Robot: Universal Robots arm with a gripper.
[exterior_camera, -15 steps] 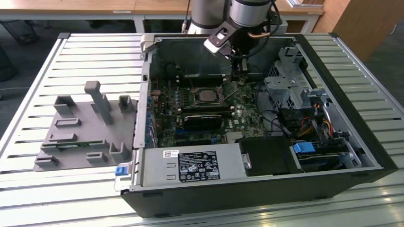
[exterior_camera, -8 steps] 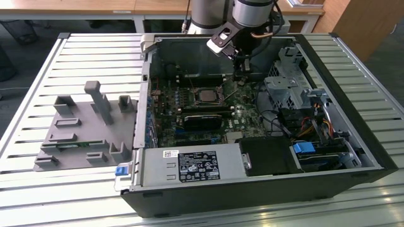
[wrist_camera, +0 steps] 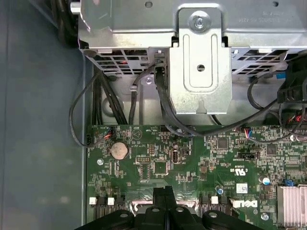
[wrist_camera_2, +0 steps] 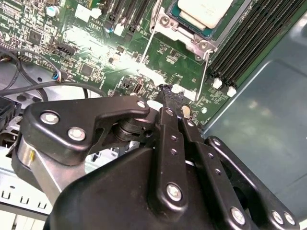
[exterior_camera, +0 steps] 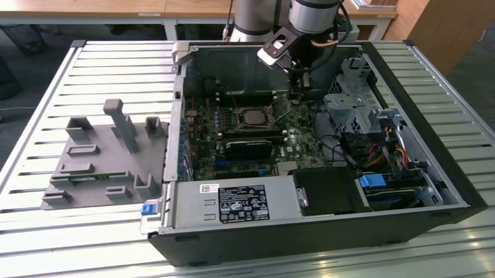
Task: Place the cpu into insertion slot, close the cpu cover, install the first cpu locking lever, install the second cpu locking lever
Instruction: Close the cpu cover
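Plainly shut tight: fingers (wrist_camera_2: 169, 125) of the gripper (wrist_camera_2: 173, 98) pressed together in both wrist views, no gap, nothing seen clamped between them. Hangs tips-down just above the green motherboard (wrist_camera: 144, 160), close to two thin silver locking levers (wrist_camera_2: 145, 50) sticking out free beside the socket. Beyond the levers, the cpu (wrist_camera_2: 204, 9), pale face up, lying flat in the insertion slot (exterior_camera: 240, 116), bordered by a silvery metal frame (wrist_camera_2: 191, 42) with screw heads; clamped down or not, hard to tell. Alongside, rows of black memory slots (wrist_camera_2: 249, 43). Elsewhere on the board, a round coin cell (wrist_camera: 119, 150) and a finned heatsink (wrist_camera: 291, 203), with black cables (wrist_camera: 163, 108) looping up to a perforated silver drive cage (wrist_camera: 199, 62). Seen in the exterior view, sits near the chip on the exterior view's right, arm (exterior_camera: 313, 14) reaching down into the open computer case (exterior_camera: 309, 246). Farther out, a long black card (exterior_camera: 247, 147), a power supply (exterior_camera: 232, 202), and, off the case on the exterior view's left, a grey fixture tray (exterior_camera: 101, 156) on the slatted table (exterior_camera: 116, 63).
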